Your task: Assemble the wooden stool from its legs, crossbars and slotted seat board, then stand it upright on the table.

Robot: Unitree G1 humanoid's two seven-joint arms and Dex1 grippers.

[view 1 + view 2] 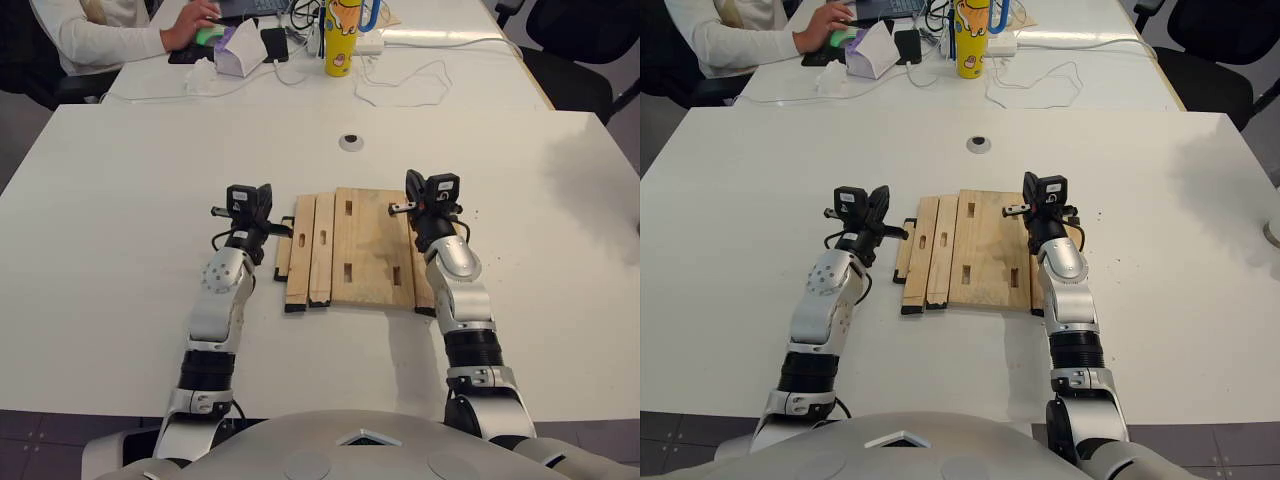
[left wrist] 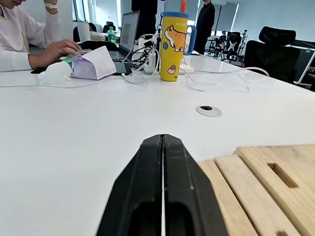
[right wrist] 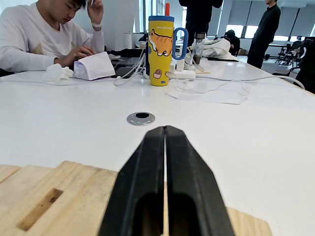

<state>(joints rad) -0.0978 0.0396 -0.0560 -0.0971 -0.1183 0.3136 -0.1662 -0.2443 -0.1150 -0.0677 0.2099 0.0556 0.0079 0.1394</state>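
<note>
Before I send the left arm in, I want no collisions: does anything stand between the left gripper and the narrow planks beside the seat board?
Nothing visible does. The left gripper, jaws shut, sits right beside the narrow planks lying on the table, with the seat board flat beyond them.

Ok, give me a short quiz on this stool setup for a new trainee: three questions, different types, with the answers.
1. True or false: the slotted seat board is standing upright on the table.
2. Multiple choice: the right gripper is A) open, B) shut and empty, C) shut on a crossbar.
3. Fill in: the gripper nearest the two long narrow bars is the ___ one.
Key: 1 false, it lies flat; 2 B; 3 left, the left gripper.
</note>
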